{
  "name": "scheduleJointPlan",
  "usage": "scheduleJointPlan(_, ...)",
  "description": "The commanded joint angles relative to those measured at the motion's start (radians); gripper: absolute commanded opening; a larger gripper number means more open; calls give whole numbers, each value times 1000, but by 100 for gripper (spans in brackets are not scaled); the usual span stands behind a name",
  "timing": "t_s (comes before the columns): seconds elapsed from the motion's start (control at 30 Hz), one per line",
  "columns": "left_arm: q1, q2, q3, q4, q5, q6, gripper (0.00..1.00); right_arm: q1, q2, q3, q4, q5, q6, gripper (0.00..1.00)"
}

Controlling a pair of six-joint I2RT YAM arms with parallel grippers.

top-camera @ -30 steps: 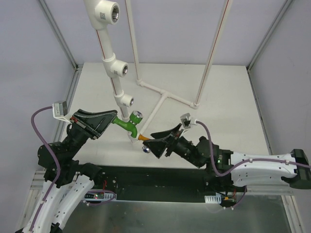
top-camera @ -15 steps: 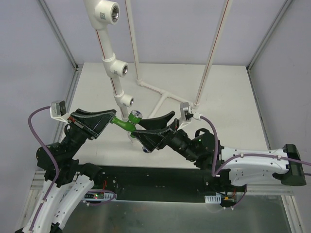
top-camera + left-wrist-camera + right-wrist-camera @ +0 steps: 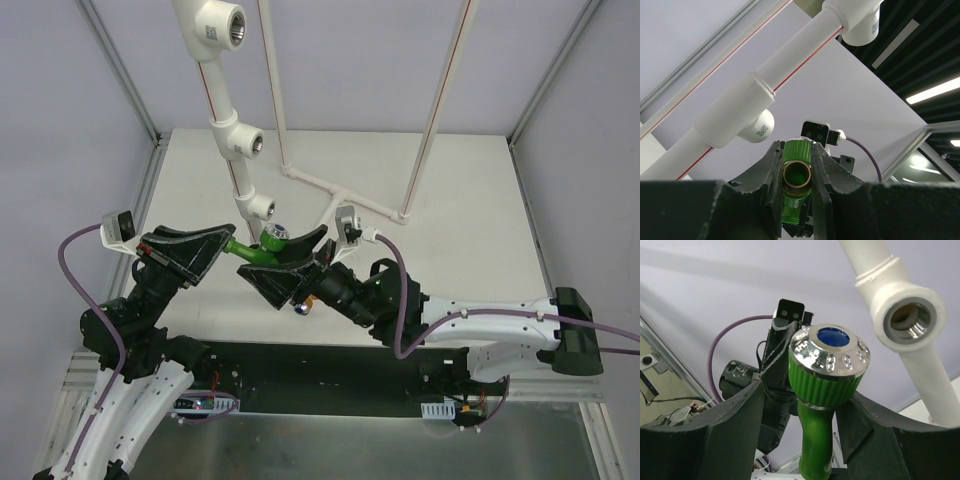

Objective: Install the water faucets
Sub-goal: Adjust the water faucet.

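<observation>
Green faucet [image 3: 258,256]: green plastic body with a ribbed round knob [image 3: 827,375] capped in shiny silver with a blue centre. Its other end is a brass-coloured open mouth [image 3: 796,175]. It is off the table [image 3: 450,180], over the near-left part, just beside the lowest tee fitting [image 3: 260,208].

Orange faucet [image 3: 309,300]: fitted to the lower end of the slanted white pipe, about mid-width. It is mostly hidden under the right arm; only an orange bit and a silver round end show.

Count: 2 faucets (1 green, 1 orange), 3 white tee fittings on one slanted white pipe [image 3: 215,90] with a red line, 2 grippers.

Left gripper [image 3: 232,250]: clamped tight on the green faucet's body at the mouth end, with the fingers [image 3: 765,180] pressed on both sides.

Right gripper [image 3: 282,256]: part open and straddling the knob. One finger [image 3: 735,425] shows a clear gap to the knob; the other sits right at it, and I cannot tell whether it touches. It has no grip on the knob.
</observation>
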Motion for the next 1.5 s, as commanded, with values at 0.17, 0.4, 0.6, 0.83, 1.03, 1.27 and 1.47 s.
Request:
scheduleJointPlan(0.17, -5, -39, -53, 186, -77, -75, 0, -15, 54, 89, 140, -51, 13, 60)
scheduleJointPlan(0.4, -5, -36, -67, 212, -77, -89, 0, -39, 86, 103, 170, -82, 59, 49)
scheduleJointPlan(0.6, -5, -42, -78, 220, -82, -94, 0, -53, 107, 121, 181, -92, 86, 44)
scheduleJointPlan(0.83, -5, -53, -90, 221, -83, -97, 0, -53, 127, 144, 175, -72, 99, 20)
scheduleJointPlan(1.03, -5, -56, -95, 215, -76, -100, 0, -53, 111, 137, 131, -54, 88, 0)
scheduleJointPlan(1.27, -5, -96, 64, -186, -20, 144, 74, -50, -61, -18, 24, -45, 42, 0)
scheduleJointPlan(1.47, -5, -61, 256, -581, 35, 471, 74, -29, -276, -165, -207, 19, -56, 0)
